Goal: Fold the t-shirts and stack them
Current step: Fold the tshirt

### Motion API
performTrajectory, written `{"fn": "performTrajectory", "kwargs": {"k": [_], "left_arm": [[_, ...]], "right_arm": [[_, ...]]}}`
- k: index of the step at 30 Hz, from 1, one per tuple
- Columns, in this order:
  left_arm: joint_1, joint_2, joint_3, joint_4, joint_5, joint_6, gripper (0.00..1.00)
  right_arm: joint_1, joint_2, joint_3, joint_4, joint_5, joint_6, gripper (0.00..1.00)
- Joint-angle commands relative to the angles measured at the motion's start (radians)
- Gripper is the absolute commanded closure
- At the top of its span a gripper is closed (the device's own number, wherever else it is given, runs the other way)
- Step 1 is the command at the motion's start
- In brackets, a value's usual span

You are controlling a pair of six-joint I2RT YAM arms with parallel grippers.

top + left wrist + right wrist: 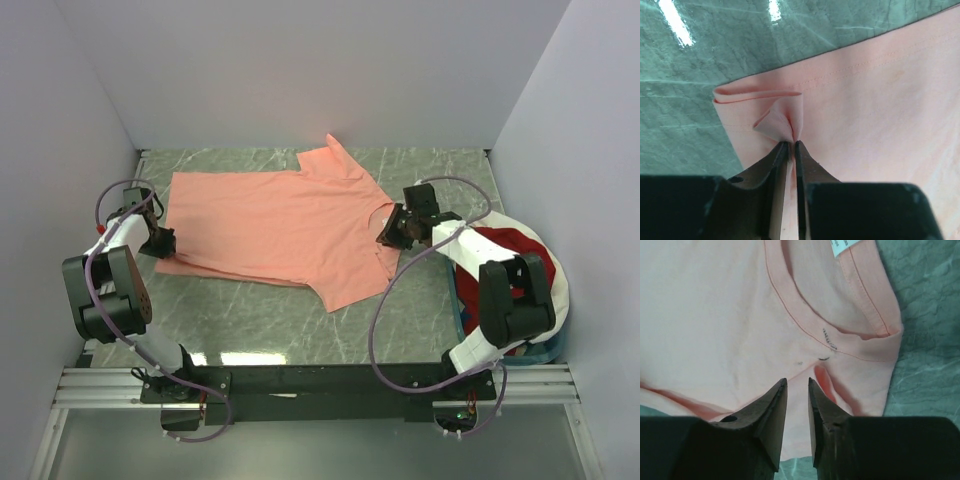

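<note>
**Salmon Shirt Spread Flat, First Fold Not Yet Made**

The salmon-pink t-shirt (280, 225) was seen laid out flat on the table (260, 320), hem toward the left arm and collar (790, 300) toward the right. The jaws of the left gripper (792, 144) were drawn narrow, with a pinched fold of the hem corner caught between them. The jaws of the right gripper (797, 382) stood slightly parted just short of the collar. A small pucker rose ahead of the tips, yet no cloth was seen between them.

The spreading step was judged nearly done, with folding not yet begun. For the next move, a firm hold at the shoulder would be called for to match the hem grip, so that both ends could be lifted over together.

The dark red t-shirt (500, 243) lay in the basket (560, 290), largely hidden behind the right arm; whether it was folded could not be made out. The neck label (842, 246) was cut off at the top edge of the right wrist view.
</note>
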State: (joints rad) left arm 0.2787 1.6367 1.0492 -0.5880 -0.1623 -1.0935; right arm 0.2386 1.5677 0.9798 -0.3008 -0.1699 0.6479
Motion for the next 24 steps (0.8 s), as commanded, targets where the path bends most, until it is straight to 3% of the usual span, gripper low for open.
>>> {"fn": "performTrajectory", "kwargs": {"k": [1,4,24], "left_arm": [[-0.004,-0.005,-0.006,0.008,-0.008,0.011,0.82],[-0.006,-0.012,-0.017,0.016,-0.005,0.011,0.82],[-0.010,-0.018,-0.026,0.011,-0.002,0.018,0.82]], "right_arm": [[0.030,0.026,0.004,0.008,0.049,-0.036,0.68],[0.053,0.041,-0.004,0.017,0.061,-0.040,0.65],[0.103,0.115,-0.004,0.020,0.145,-0.047,0.65]]}}
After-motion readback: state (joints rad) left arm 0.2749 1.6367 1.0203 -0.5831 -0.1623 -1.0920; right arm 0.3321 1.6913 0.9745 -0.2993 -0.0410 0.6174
